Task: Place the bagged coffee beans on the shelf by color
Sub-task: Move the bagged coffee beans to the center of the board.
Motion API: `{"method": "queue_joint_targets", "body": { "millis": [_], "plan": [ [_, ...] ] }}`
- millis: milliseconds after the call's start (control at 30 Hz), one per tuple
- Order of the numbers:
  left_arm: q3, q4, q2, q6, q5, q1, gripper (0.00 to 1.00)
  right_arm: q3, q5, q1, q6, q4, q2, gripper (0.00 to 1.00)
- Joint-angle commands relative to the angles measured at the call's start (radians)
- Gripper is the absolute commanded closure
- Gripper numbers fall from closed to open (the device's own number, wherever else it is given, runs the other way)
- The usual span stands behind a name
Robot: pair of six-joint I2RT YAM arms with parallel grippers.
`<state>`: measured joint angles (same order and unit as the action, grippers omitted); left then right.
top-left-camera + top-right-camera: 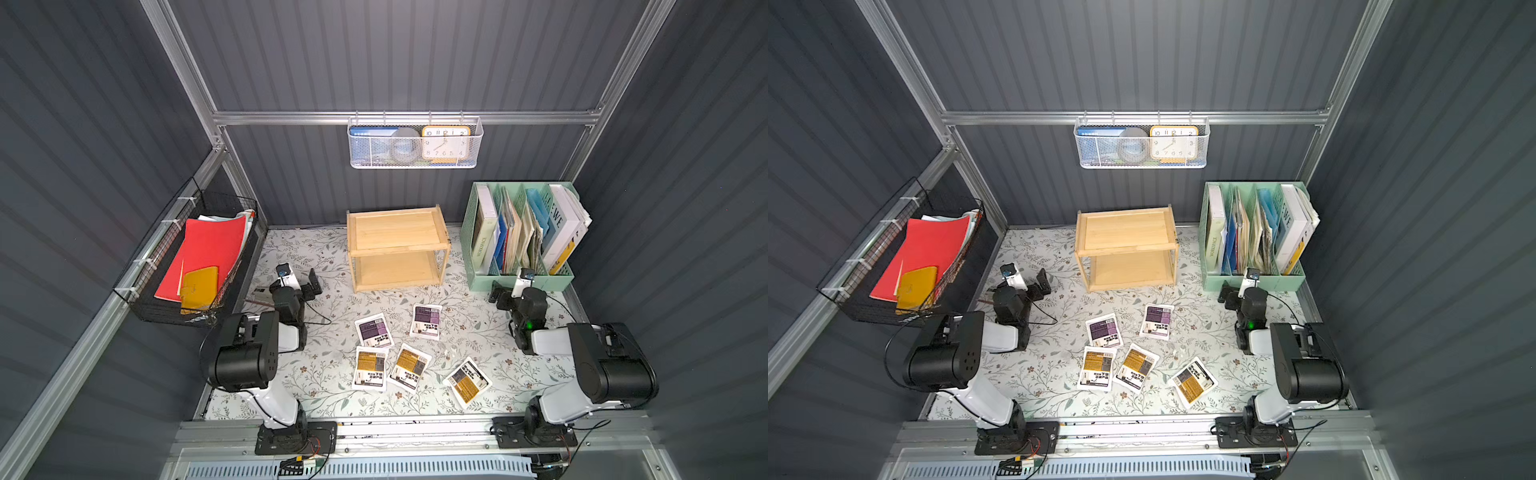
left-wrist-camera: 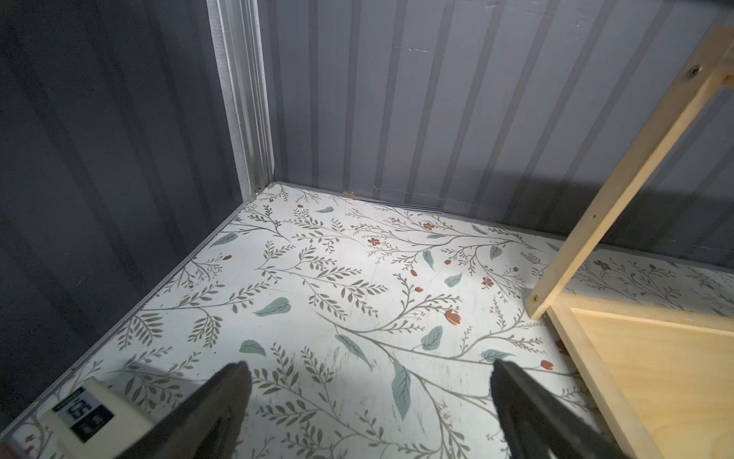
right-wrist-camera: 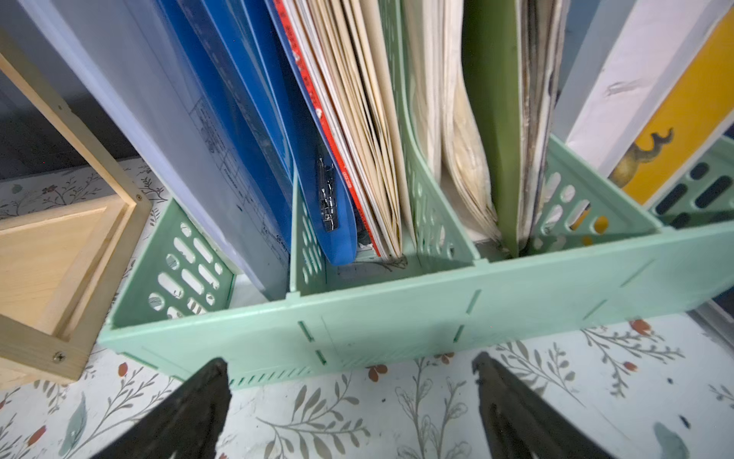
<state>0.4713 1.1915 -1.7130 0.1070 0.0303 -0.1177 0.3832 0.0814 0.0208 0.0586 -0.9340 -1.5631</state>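
Both claws, left gripper (image 2: 369,409) and right gripper (image 3: 351,405), gape empty; nothing sorted yet, so next reach for a purple pouch (image 1: 426,321) bound for the wooden shelf (image 1: 398,249).

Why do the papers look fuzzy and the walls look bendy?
In the right wrist view the papers sit very close, so they smear; in both top views the wide lens bows the wall frame; in the left wrist view the shelf throws a shadow on the wall.

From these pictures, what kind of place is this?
Probably a mock office desk built inside a robot test booth: a mint-green file organizer with books, a wall basket holding a clock, and grey panel walls on an aluminium frame.
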Motion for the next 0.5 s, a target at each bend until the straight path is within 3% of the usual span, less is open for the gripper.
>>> {"method": "queue_joint_targets", "body": {
  "millis": [0, 467],
  "plan": [
    [0.012, 0.000, 0.009, 0.011, 0.004, -0.003, 0.00, -0.003, -0.007, -0.004, -0.003, -0.019, -0.005, 0.01],
    [0.016, -0.003, 0.007, 0.014, -0.001, -0.003, 0.00, -0.001, -0.002, -0.004, 0.003, -0.014, -0.005, 0.01]
  ]
}}
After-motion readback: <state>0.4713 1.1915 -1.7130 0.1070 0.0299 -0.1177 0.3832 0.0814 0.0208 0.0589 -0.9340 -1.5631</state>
